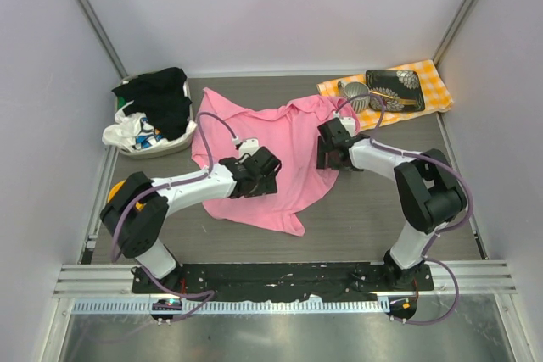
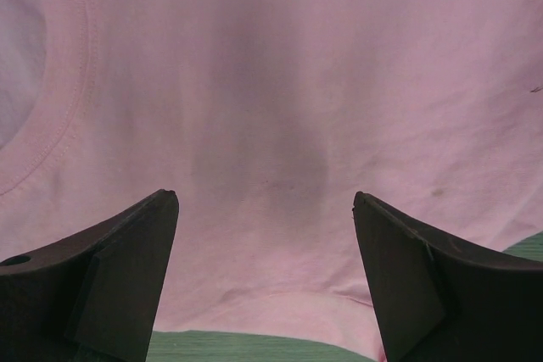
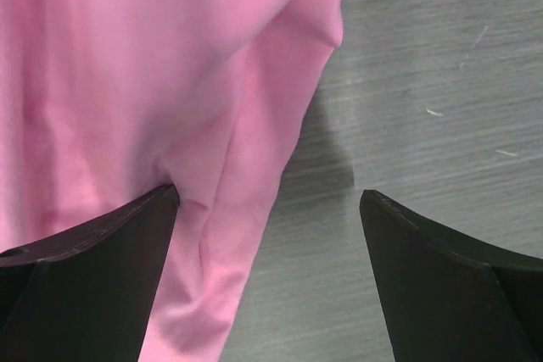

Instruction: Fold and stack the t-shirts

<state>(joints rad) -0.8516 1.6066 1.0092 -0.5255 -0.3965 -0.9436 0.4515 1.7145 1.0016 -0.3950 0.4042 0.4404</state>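
A pink t-shirt (image 1: 288, 154) lies spread and rumpled on the dark table. My left gripper (image 1: 257, 177) is open low over the shirt's lower left part; its wrist view shows pink cloth (image 2: 280, 108) between the spread fingers (image 2: 127, 252), with the collar seam at the left. My right gripper (image 1: 333, 152) is open at the shirt's right edge; its wrist view shows a folded pink edge (image 3: 246, 167) beside the left finger (image 3: 110, 243) and bare table under the right one. Neither holds anything.
A white basket (image 1: 170, 143) of black and white clothes (image 1: 157, 103) stands at the back left. A yellow checked cloth (image 1: 433, 82) with a dark tray (image 1: 394, 89) and a metal utensil (image 1: 356, 95) lies at the back right.
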